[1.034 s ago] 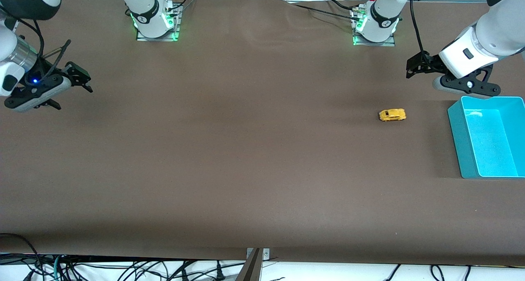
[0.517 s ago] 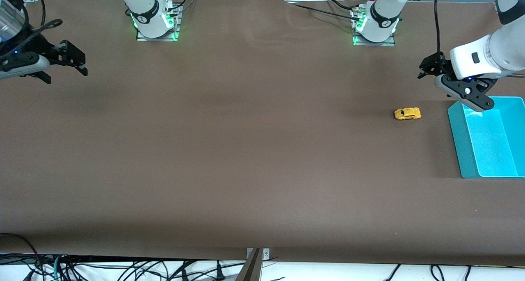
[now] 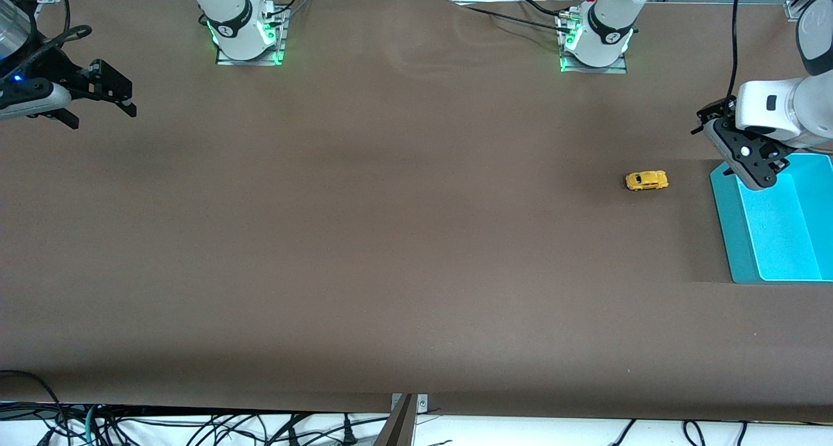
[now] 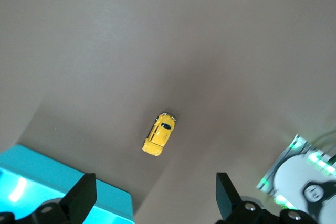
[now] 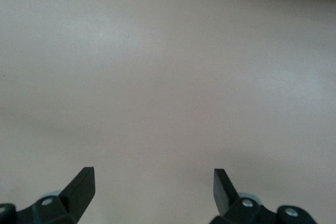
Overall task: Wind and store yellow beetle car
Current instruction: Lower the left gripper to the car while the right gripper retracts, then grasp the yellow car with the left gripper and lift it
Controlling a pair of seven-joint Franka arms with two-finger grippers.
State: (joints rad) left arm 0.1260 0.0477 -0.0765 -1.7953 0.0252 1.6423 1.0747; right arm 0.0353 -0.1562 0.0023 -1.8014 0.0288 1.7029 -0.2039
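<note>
The yellow beetle car (image 3: 646, 180) stands on its wheels on the brown table, toward the left arm's end, a short way from a teal bin (image 3: 727, 228). My left gripper (image 3: 709, 115) hangs open in the air over the table by the bin's corner farthest from the front camera, apart from the car. In the left wrist view the car (image 4: 160, 134) lies out ahead of the open left gripper (image 4: 155, 198), with the bin's corner (image 4: 79, 190) beside one finger. My right gripper (image 3: 123, 94) waits open over the right arm's end of the table; the right gripper (image 5: 154, 190) holds nothing.
The two arm bases (image 3: 244, 32) (image 3: 595, 39) stand along the table's edge farthest from the front camera. The teal bin holds nothing that I can see. Cables (image 3: 195, 426) hang below the table edge nearest that camera.
The car rolled a short way toward the bin, then stopped. My left gripper drew back toward the left arm's end of the table. My right gripper lifted and pulled outward.
</note>
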